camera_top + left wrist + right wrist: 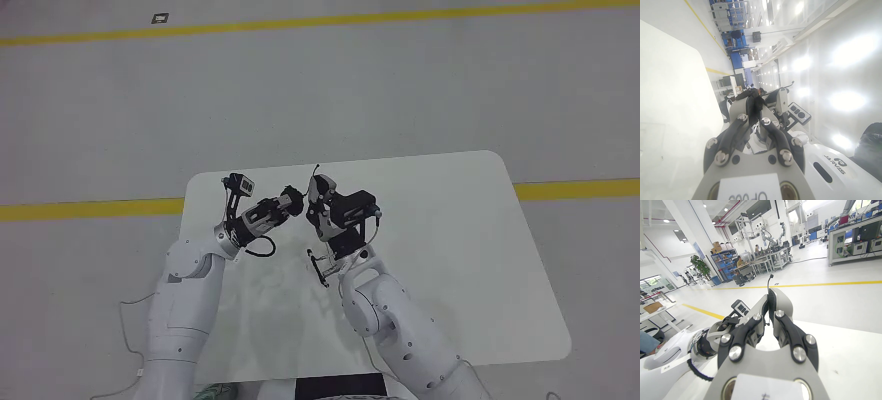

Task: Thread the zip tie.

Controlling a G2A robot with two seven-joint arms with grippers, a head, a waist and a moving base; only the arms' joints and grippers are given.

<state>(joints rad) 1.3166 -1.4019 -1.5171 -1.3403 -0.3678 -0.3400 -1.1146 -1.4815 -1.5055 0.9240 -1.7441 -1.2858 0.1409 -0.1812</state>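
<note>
A thin black zip tie stands up from my right gripper, which is shut on its strap. The small head is at the free top end, and the lower end hangs between the fingers. In the top view this gripper is above the back middle of the white table, with the zip tie poking past it. My left gripper is close beside it on the left, tip to tip. Its fingers are pressed together; I cannot tell whether anything is between them. The zip tie's head shows beyond the right gripper.
A thin black cable of my own arm is above the table beside the right forearm. The table's right half and front are bare white surface. A yellow floor line runs behind the table.
</note>
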